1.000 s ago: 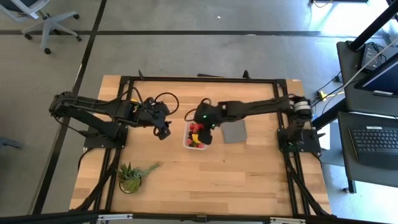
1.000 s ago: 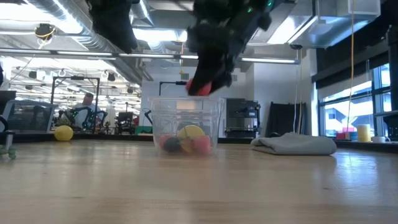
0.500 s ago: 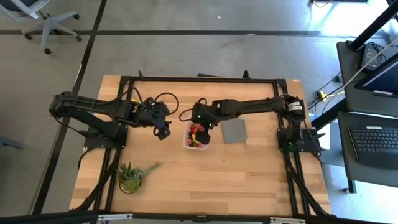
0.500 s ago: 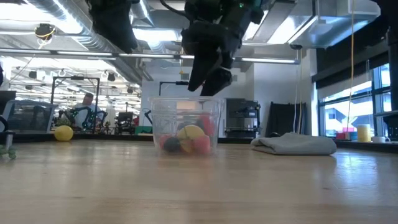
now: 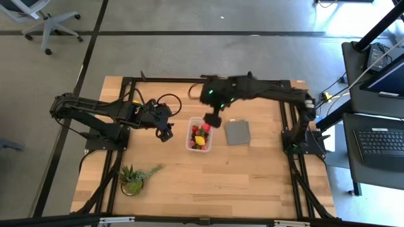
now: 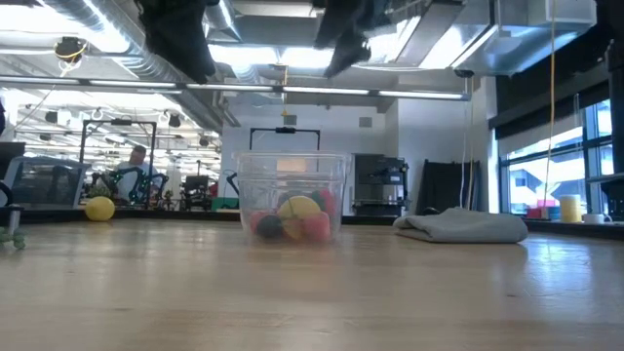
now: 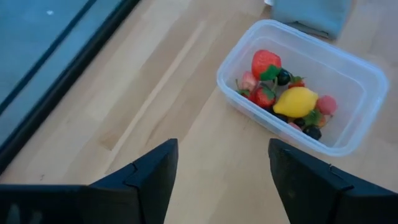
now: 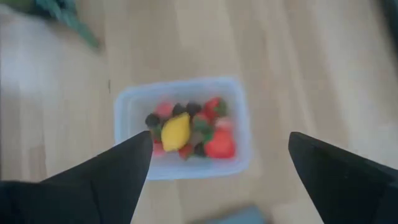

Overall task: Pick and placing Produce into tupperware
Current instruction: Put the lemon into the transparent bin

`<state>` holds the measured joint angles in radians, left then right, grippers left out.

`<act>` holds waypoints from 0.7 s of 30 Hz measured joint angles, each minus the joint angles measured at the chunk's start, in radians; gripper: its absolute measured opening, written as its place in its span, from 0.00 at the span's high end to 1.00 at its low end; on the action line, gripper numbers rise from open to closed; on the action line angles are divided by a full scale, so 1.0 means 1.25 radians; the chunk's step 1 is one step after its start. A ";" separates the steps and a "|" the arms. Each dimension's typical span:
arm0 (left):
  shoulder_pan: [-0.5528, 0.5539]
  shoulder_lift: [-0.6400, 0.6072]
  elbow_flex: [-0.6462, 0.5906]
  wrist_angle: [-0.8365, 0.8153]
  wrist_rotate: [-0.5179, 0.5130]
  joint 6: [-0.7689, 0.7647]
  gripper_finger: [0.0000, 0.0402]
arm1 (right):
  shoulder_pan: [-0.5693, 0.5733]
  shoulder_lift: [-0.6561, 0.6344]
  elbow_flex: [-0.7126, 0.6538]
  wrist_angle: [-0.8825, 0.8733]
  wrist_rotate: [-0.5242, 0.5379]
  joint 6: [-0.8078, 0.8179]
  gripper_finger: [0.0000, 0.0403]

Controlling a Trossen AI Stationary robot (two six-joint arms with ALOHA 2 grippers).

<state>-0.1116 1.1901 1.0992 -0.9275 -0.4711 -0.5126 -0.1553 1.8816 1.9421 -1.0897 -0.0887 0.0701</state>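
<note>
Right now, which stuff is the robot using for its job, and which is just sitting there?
For the job: fruit, tub, right hand open above the tub.

Just lying about: grey cloth, potted plant, yellow ball, left hand waiting open beside the tub.

The right claw [image 5: 214,118], which a second ago hangs low over the tub [image 5: 200,136] with a red piece between its fingers, now sits higher and toward the upper middle of the high view, just off the tub's upper right corner, fingers spread and empty. In the low view it shows only at the top edge. That red piece [image 7: 266,63] now lies in the tub.
</note>
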 joint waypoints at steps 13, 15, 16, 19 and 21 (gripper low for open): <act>0.017 0.000 0.000 -0.005 -0.028 0.020 0.40 | -0.178 -0.308 -0.124 0.045 0.076 -0.034 0.06; 0.029 0.000 0.000 -0.005 -0.023 0.020 0.40 | -0.194 -0.375 -0.205 0.090 0.078 -0.043 0.06; 0.037 0.000 0.000 -0.005 -0.015 0.020 0.40 | -0.201 -0.409 -0.251 0.122 0.078 -0.044 0.06; 0.064 0.000 0.000 -0.004 -0.004 0.005 0.40 | -0.214 -0.509 -0.396 0.222 0.078 -0.052 0.06; 0.088 0.000 0.000 -0.006 -0.012 -0.022 0.40 | -0.218 -0.574 -0.492 0.287 0.076 -0.038 0.06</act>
<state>-0.0015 1.1900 1.0996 -0.9346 -0.4865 -0.5402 -0.4280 1.1647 1.3268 -0.7304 0.0064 0.0224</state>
